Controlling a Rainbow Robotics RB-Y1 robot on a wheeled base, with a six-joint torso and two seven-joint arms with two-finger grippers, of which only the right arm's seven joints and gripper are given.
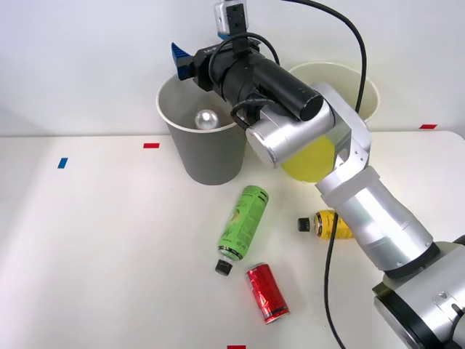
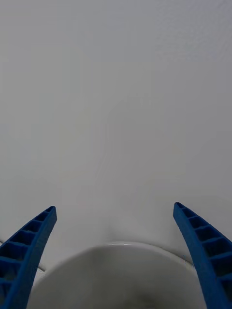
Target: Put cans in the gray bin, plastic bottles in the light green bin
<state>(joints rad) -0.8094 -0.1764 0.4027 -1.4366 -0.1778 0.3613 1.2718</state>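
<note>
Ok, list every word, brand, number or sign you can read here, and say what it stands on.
No text can be read for certain.
Green-label bottle: printing along the label, too small to read.
Yellow bottle: dark marks on the label, too blurred to read.
Red can: faint pattern, no legible lettering.
Gray bin and light green bin: no visible markings.

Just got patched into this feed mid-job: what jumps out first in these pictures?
The right hand hangs open and empty over the gray bin, where a can's silver end shows inside. On the table in front lie the green bottle, the yellow bottle partly under the arm, and the red can nearest the robot.
</note>
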